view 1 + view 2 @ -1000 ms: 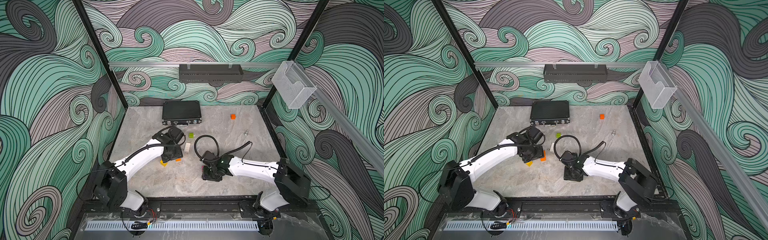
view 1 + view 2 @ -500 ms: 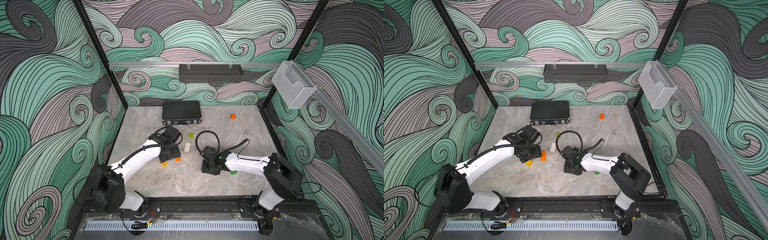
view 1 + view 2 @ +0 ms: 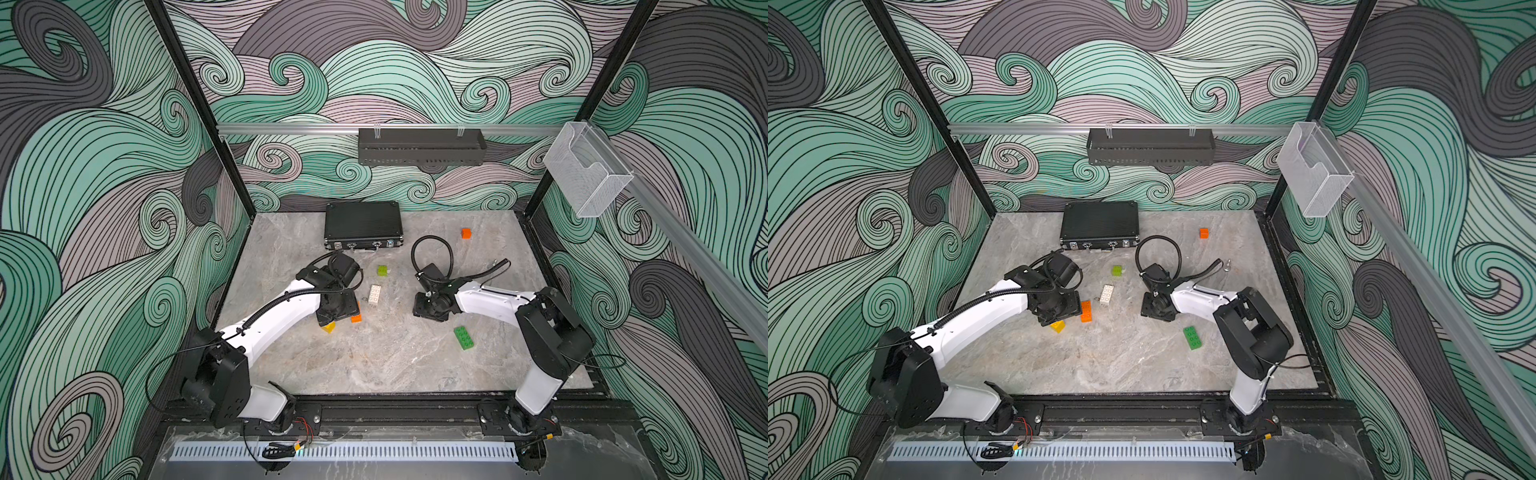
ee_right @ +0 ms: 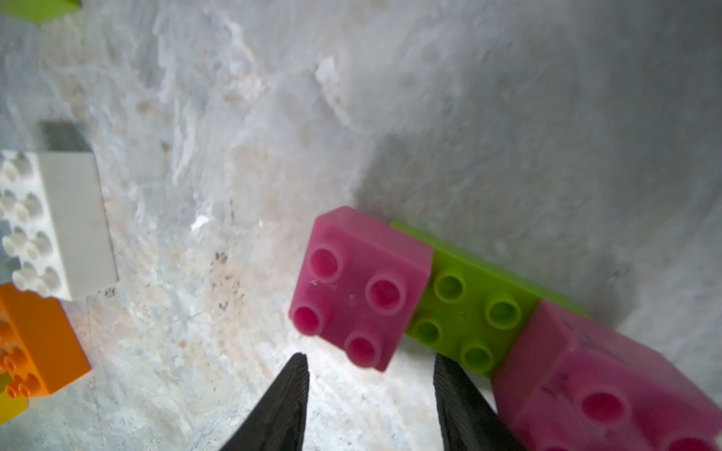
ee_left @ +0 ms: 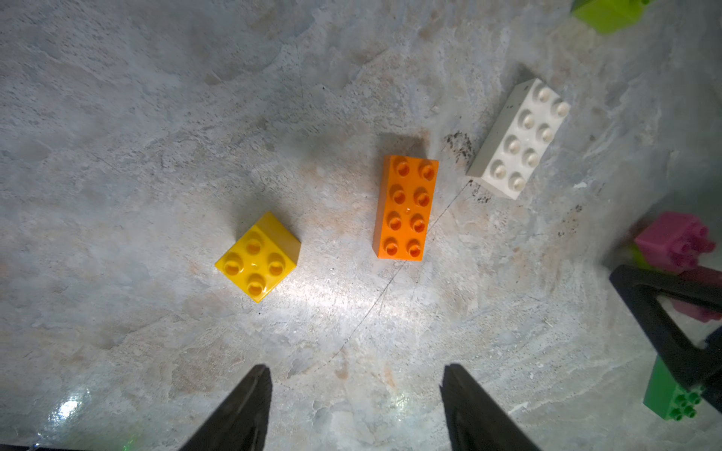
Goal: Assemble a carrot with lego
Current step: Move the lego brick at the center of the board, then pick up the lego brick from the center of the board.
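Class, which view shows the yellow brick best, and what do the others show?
The left wrist view: the yellow brick lies whole and close, all four studs plain. In both top views it is small and partly under the left arm. The right wrist view catches only a yellow sliver at its edge.

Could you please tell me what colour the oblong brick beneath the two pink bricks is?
The oblong brick is lime green, clearest in the right wrist view.

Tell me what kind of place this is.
Probably a robot lab cell: two white arms on a front rail, swirl-patterned walls enclosing a stone-look tabletop, toy bricks scattered on it.
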Controlling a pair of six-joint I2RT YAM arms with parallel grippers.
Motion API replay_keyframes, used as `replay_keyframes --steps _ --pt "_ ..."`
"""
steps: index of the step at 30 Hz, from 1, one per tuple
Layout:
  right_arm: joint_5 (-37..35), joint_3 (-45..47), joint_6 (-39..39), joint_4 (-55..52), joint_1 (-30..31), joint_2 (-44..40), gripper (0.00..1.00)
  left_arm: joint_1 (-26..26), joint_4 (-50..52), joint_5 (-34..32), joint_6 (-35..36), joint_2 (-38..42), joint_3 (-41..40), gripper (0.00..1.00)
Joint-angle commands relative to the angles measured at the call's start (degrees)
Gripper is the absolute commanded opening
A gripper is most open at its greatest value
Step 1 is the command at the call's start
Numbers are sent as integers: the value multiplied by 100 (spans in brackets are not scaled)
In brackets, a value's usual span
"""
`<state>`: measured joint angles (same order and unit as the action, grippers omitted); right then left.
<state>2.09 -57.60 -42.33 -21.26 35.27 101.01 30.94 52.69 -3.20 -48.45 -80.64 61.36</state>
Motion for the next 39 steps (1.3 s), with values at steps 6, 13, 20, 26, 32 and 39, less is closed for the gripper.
replay_keyframes --steps 6,13,20,26,32,39 --pt "477 -402 728 -573 -145 332 56 -144 207 -172 162 -132 141 70" --pt "384 -302 621 -1076 377 -693 67 -606 612 -454 513 -181 246 70" --pt "456 -96 392 -1268 600 -1395 70 -800 368 -257 2168 -258 78 91" --pt "481 -44 347 -1337 595 -1627 71 -826 659 -433 2664 -645 176 85" --pt "514 -114 330 -1338 595 -1673 72 -825 341 -513 3313 -806 58 78" --pt "538 -148 321 -1372 570 -1736 72 -820 176 -243 3584 -1076 -57 74"
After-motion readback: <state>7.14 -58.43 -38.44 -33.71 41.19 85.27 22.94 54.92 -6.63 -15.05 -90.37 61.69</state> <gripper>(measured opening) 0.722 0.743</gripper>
